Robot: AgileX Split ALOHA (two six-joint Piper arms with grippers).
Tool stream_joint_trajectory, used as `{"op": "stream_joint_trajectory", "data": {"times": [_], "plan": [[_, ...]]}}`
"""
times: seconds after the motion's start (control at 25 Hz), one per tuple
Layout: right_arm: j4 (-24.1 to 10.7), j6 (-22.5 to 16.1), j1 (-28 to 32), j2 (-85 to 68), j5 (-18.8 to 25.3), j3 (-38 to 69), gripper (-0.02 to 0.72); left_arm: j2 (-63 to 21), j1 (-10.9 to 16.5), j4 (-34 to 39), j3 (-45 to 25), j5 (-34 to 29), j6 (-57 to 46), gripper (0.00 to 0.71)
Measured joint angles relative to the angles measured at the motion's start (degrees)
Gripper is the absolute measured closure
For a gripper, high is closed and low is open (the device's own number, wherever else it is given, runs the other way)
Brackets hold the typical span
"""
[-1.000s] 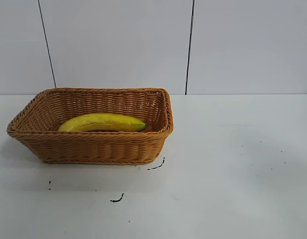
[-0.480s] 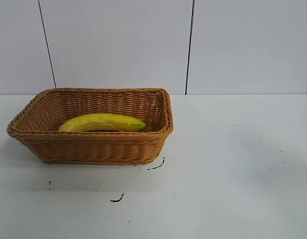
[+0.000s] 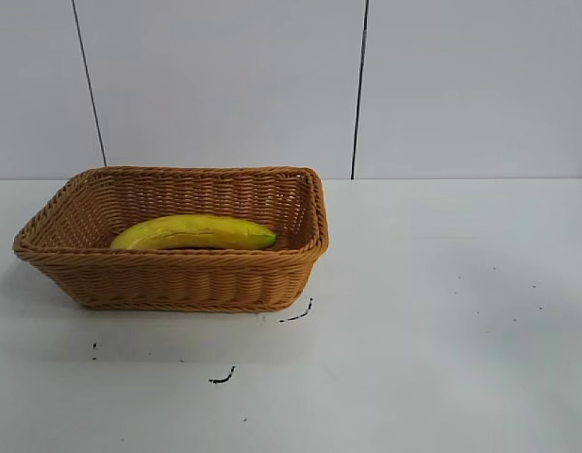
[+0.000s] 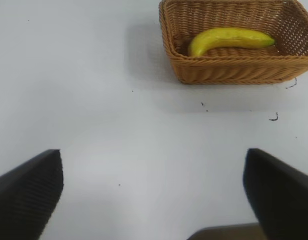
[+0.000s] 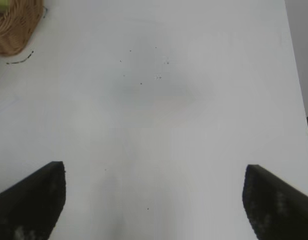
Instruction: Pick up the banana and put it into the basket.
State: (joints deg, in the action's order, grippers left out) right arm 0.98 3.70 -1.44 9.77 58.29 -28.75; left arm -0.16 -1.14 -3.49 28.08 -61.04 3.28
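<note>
The yellow banana (image 3: 194, 232) lies lengthwise inside the tan woven basket (image 3: 177, 281) at the table's left; the left wrist view also shows the banana (image 4: 228, 39) in the basket (image 4: 228, 71). Neither arm appears in the exterior view. My left gripper (image 4: 154, 170) hangs open over bare table, well away from the basket, with nothing between its fingers. Over bare table on the right side, my right gripper (image 5: 154, 172) is open and empty too. A corner of the basket (image 5: 14, 30) shows at the edge of the right wrist view.
Small dark marks (image 3: 223, 377) dot the white table in front of the basket. A grey panelled wall with dark seams (image 3: 360, 90) stands behind. The table's right edge (image 5: 296, 85) shows in the right wrist view.
</note>
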Motion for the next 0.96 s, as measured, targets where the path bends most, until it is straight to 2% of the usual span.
{"op": "stream_joint_trajectory", "data": {"times": [0.28,0.96], "plan": [[0.23,-0.06,0.00,-9.77,0.06,0.00,0.011,0.00,0.00,0.00,0.00,0.00,0.00,0.015],[0.34,-0.06,0.00,-10.06,0.10,0.00,0.008,0.00,0.00,0.00,0.00,0.00,0.00,0.015]]}}
